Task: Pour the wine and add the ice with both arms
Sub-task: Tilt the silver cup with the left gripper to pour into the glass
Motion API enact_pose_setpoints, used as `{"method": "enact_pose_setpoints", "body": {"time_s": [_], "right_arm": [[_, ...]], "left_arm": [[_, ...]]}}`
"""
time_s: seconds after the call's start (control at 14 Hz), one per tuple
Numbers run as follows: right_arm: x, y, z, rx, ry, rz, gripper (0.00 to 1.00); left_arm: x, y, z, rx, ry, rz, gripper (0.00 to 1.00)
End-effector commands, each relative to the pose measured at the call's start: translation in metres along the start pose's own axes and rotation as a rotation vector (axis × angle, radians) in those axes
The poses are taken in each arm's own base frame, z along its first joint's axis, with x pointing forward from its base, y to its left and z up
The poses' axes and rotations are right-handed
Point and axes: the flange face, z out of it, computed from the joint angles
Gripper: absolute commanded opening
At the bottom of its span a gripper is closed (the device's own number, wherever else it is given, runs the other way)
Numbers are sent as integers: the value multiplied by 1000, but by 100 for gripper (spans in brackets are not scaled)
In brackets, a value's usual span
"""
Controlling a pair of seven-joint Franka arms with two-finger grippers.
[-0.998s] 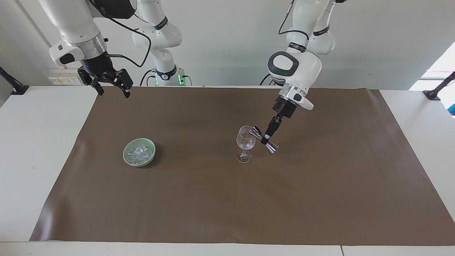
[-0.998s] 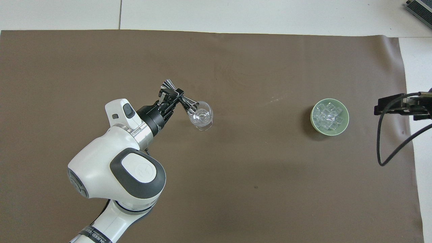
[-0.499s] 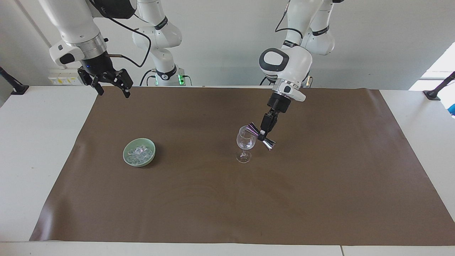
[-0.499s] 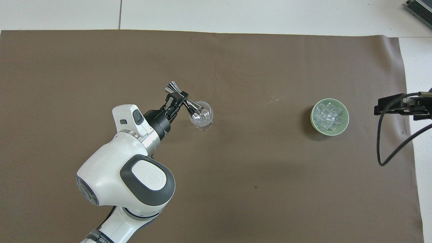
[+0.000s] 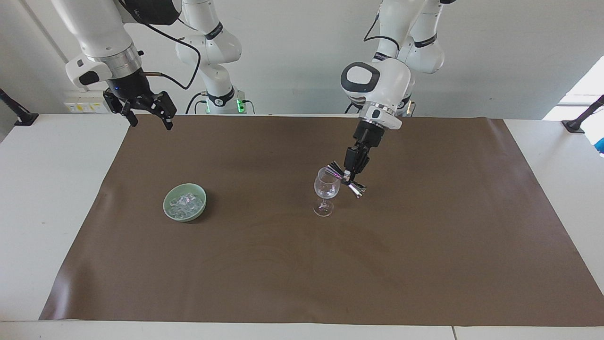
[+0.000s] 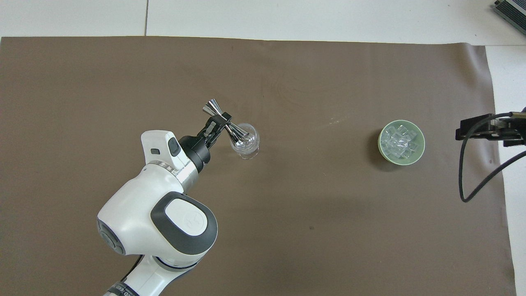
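Note:
A clear stemmed wine glass stands upright on the brown mat. My left gripper is shut on the waist of a shiny double-cone jigger, held tilted with one cup at the glass's rim. The ice is a heap of small clear cubes in a green bowl, toward the right arm's end of the table. My right gripper hangs open and empty over the mat's edge at that end. No wine shows in the glass.
The brown mat covers most of the white table. The left arm's big white elbow hides part of the mat nearer the robots than the glass. A black cable loops above the right gripper.
The left arm has swung its elbow toward the robots and turned the jigger steeper over the glass rim. The right arm, the glass and the bowl have not moved.

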Motion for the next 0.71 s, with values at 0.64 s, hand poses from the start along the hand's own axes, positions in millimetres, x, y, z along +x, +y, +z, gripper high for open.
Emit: {"method": "enact_pose_setpoints", "body": {"time_s": [0.64], "right_arm": [[-8, 1, -1, 28, -7, -15, 100]], "left_arm": [[-16, 17, -16, -24, 69, 134, 0]]}}
